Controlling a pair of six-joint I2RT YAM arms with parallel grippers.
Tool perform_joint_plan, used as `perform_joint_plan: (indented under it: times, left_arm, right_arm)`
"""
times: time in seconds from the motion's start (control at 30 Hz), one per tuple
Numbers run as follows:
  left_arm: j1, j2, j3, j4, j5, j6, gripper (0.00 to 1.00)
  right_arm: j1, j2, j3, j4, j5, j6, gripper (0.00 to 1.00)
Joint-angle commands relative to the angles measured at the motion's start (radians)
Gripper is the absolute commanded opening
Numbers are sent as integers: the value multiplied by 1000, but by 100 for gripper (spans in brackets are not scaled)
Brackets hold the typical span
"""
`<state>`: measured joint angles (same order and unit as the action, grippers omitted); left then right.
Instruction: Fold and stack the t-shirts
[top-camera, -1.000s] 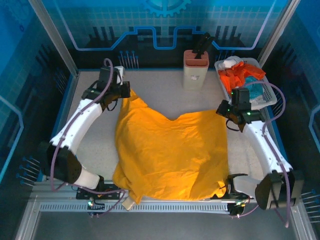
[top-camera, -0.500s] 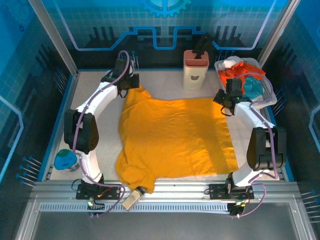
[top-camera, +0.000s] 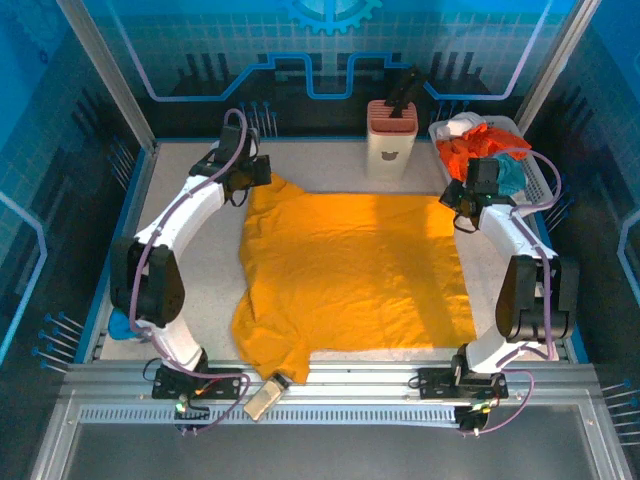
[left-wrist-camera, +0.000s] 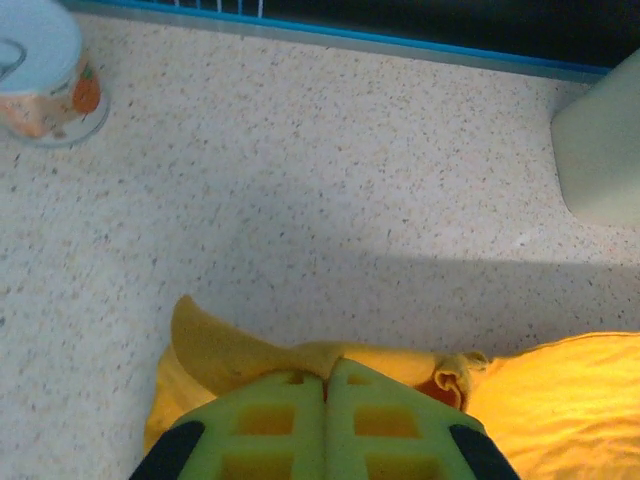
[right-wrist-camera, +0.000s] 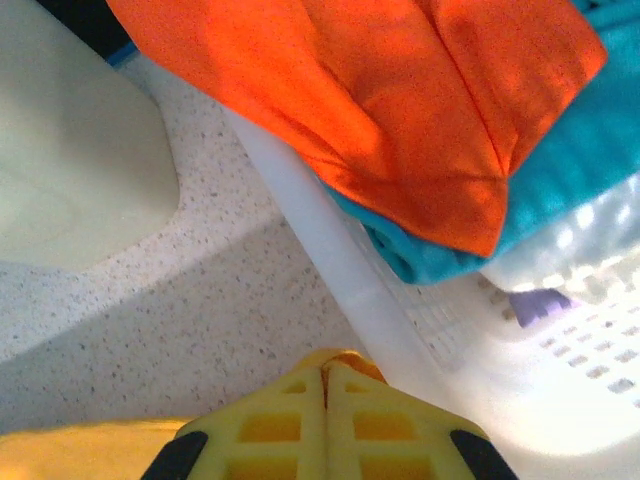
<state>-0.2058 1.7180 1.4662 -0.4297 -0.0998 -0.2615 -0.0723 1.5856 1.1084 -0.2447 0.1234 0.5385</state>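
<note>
The golden-yellow t-shirt (top-camera: 350, 270) lies spread on the speckled table (top-camera: 200, 250), and from overhead its whole outline is plain: both far corners are drawn up toward the two grippers, and most of the near hem lies just short of the table's front edge. At that height the left gripper (top-camera: 243, 178) and right gripper (top-camera: 462, 205) are too small for their fingers to be read. The left wrist camera supplies this: the left gripper (left-wrist-camera: 326, 375) has its green fingers (left-wrist-camera: 270, 425) pressed together with no gap, and a bunched fold of yellow cloth (left-wrist-camera: 230, 350) wells up just beyond and around their tips. A pale cup with an orange print (left-wrist-camera: 45, 70) stands far ahead to the left of them, and a beige holder (left-wrist-camera: 600, 150) ahead to the right. The right wrist camera shows the right gripper (right-wrist-camera: 324, 375) likewise closed tight, with a nub of yellow cloth at the tips. Just beyond those fingertips runs the rim of the white basket (right-wrist-camera: 450, 330), with the orange-red shirt (right-wrist-camera: 380, 90) draped over the teal shirt (right-wrist-camera: 560, 170).
</note>
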Motion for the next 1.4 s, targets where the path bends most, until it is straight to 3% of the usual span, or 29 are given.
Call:
perform_joint_plan:
  times: [0.0, 0.47, 0.9, 1.23, 1.3, 1.37]
  left_arm:
    - [-7, -85, -79, -14, -23, -70, 0]
    - [-101, -372, -429, -42, -71, -237, 0]
    - [-143, -494, -614, -108, -80, -384, 0]
    - [-159, -589, -708, -153, -86, -460, 0]
    - [-160, -598, -727, -143, -82, -470, 0]
    - [-160, -592, -736, -136, -75, -475, 0]
  right_arm:
    - [-29, -26, -22, -69, -2, 13, 0]
    - [-58, -67, -98, -250, 1, 34, 0]
    - [-72, -115, -253, -261, 8, 55, 0]
    - [-77, -115, -278, -280, 26, 57, 0]
    - [-82, -103, -276, -281, 24, 59, 6]
    - [-90, -92, -276, -289, 29, 70, 19]
